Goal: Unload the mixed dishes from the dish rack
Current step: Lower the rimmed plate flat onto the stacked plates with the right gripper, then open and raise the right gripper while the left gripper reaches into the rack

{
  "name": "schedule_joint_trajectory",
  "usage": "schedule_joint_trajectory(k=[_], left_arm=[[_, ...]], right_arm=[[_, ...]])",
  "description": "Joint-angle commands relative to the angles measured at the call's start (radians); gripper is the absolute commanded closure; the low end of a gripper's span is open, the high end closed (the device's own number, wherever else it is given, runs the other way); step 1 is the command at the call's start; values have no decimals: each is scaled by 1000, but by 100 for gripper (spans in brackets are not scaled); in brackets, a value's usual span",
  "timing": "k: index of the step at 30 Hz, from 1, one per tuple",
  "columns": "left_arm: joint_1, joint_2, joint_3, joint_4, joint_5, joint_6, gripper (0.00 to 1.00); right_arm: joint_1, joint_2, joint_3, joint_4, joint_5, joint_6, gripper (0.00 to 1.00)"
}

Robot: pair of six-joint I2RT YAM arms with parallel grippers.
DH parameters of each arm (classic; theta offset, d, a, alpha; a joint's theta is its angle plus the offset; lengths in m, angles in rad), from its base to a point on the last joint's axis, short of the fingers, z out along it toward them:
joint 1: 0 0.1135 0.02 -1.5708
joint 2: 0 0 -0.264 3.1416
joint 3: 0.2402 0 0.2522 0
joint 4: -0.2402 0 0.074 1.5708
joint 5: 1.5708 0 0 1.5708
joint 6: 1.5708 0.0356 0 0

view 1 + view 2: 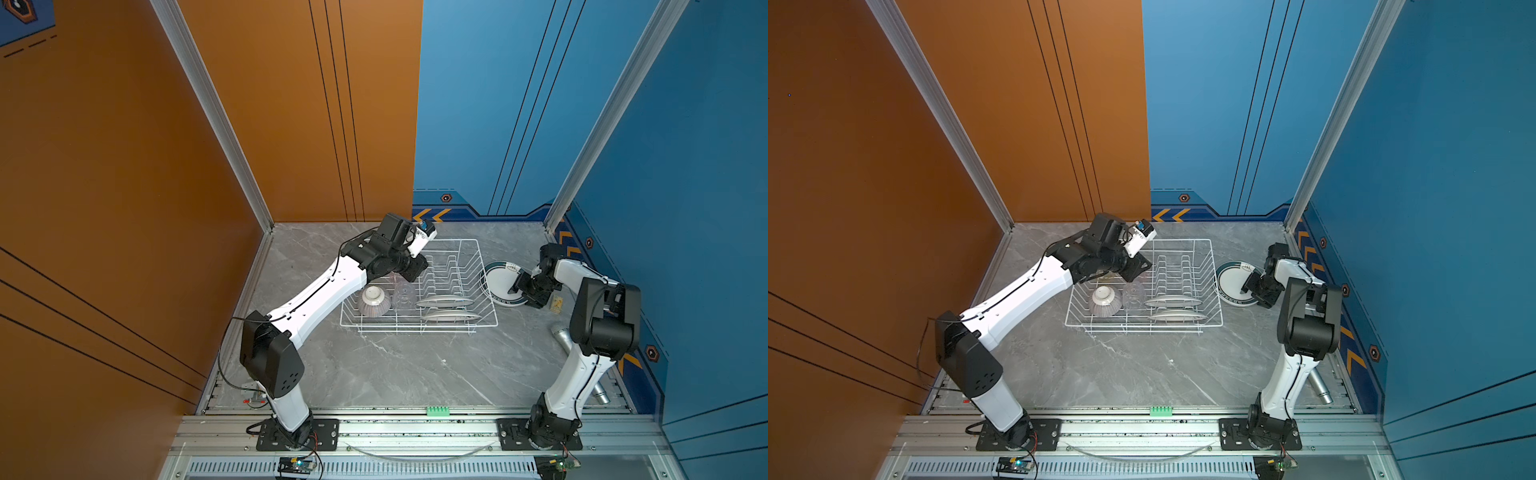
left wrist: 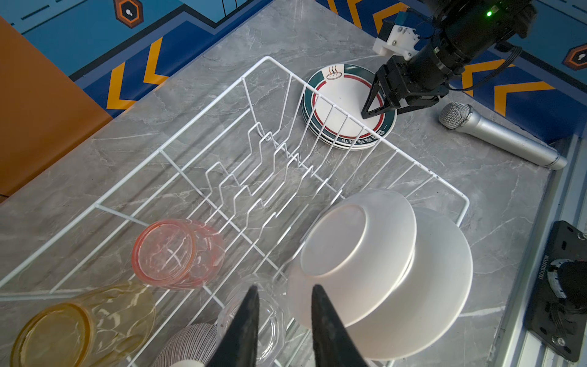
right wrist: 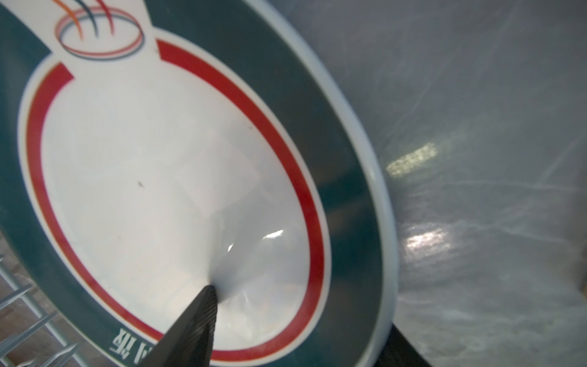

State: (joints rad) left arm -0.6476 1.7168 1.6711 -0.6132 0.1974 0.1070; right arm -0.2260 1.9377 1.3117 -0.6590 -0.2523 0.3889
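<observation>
The white wire dish rack (image 1: pixel 419 332) (image 2: pixel 203 111) holds two white plates (image 1: pixel 442 301) (image 2: pixel 438 270) on edge in its prongs. It also holds an upturned striped bowl (image 1: pixel 374 301) (image 2: pixel 187 343) and pink (image 2: pixel 178 254), yellow (image 2: pixel 82 324) and clear (image 2: pixel 273 317) tumblers. My left gripper (image 2: pixel 286 287) (image 1: pixel 415 268) hovers open above the clear tumbler, with nothing between its fingers. Right of the rack lies a stack of dark-rimmed plates (image 1: pixel 498 282) (image 3: pixel 158 159). My right gripper (image 1: pixel 519 286) (image 2: pixel 365 114) is open astride the top plate's rim: one finger (image 3: pixel 197 324) rests on its centre, the other sits outside the edge.
A silver microphone (image 1: pixel 561 336) (image 2: pixel 502 136) lies by the right wall, behind my right arm. A small tan object (image 1: pixel 556 305) sits near the plate stack. The orange wall runs well clear of the rack's left side, the blue wall behind it.
</observation>
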Motion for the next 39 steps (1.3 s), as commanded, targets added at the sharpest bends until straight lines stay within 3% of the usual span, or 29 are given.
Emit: schedule_joint_trajectory(k=[1,8,14,22,32,39], left_arm=[[-13,-27,5,-45,-3,41,70],[-84,-47,1,-87,27,149,67],[-168,-38,21,-131,15,257,64],[-228,67,131,-250,-47,340,65],[-251,186,225,-288,-150,418,64],[-255,252,279,-323,-156,451,64]], right_arm=[[-18,-13,-16,-46,39,-7,36],[-106,-186,-74,-58,7,-41,34],[-83,-281,-48,-89,-38,-48,32],[-25,-316,23,-108,-57,-41,32],[-33,-341,12,-106,-58,-48,32],[-54,-344,-7,-106,-70,-54,32]])
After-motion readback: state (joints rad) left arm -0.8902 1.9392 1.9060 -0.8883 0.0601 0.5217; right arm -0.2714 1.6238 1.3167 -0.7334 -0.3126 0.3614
